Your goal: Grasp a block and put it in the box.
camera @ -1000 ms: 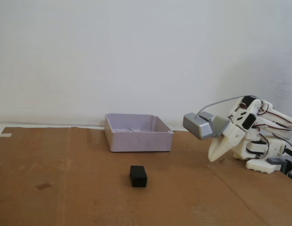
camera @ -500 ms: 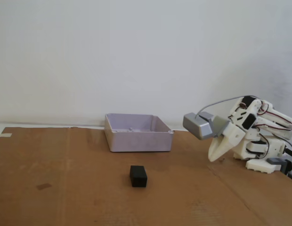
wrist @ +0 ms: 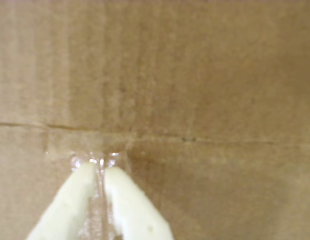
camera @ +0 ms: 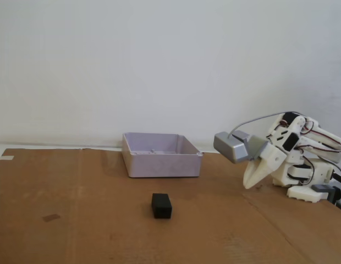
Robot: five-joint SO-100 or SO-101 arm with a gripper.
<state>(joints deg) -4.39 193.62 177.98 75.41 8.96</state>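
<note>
While block (camera: 161, 205) sits free, end effector (wrist: 99, 164) closed, empty

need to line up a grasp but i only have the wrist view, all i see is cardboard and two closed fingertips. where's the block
Observer: In the fixed view the block sits on the cardboard, well to the left of the gripper.
Operator: and the box
Observer: The box stands behind the block, nearer the wall, and nothing shows inside it from this angle.
Operator: is the gripper up in the air or low
Observer: Low. The arm is folded at the right edge of the fixed view and the gripper tips point down close to the cardboard, holding nothing.
</note>
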